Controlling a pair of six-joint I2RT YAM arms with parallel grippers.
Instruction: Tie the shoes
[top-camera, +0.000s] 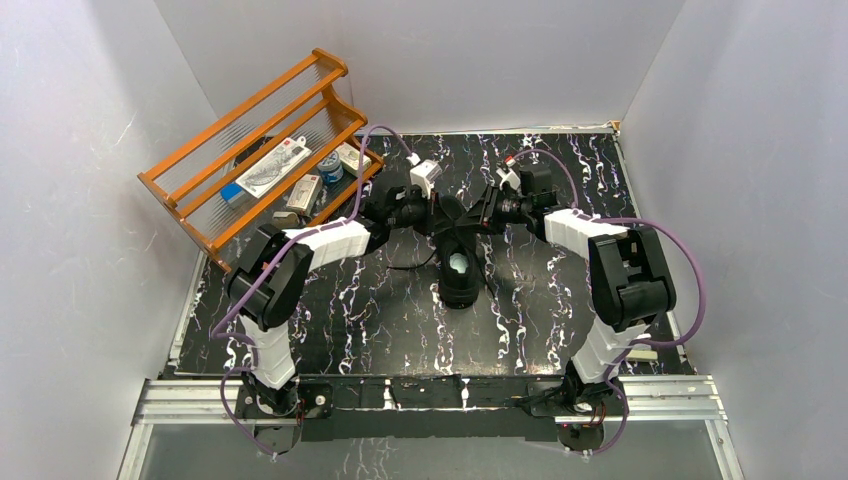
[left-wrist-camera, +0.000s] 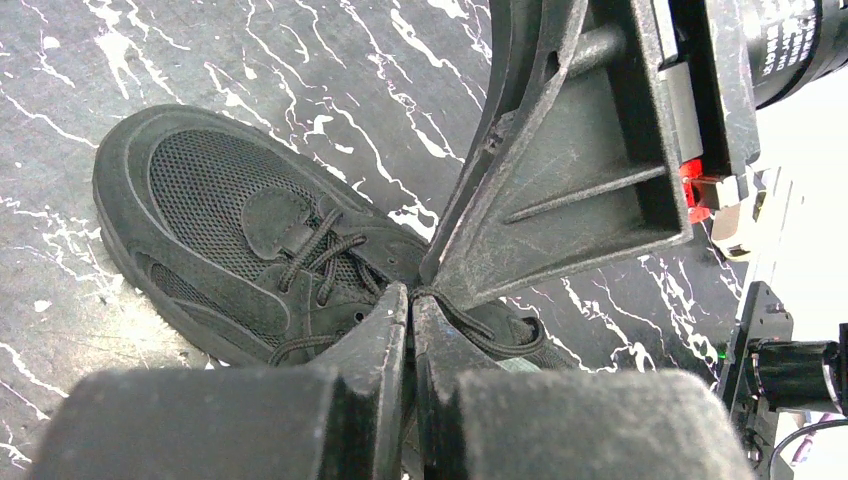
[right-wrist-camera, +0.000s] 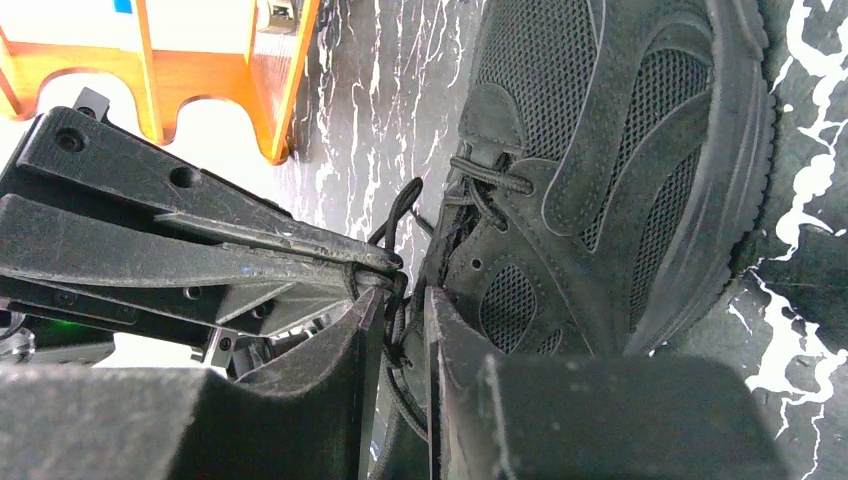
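Lying near the middle of the top view, on the black marbled table, the sneaker is being flanked by both arms; its upper end is being covered by the two claws, with the pale insole showing just below them; in the left wrist view, the left gripper is being held pressed together, pinching one of the laces at its tips; in the right wrist view, the right gripper is being held narrowly parted, a lace strand running through the gap; a wooden rack is being shown at the upper left.
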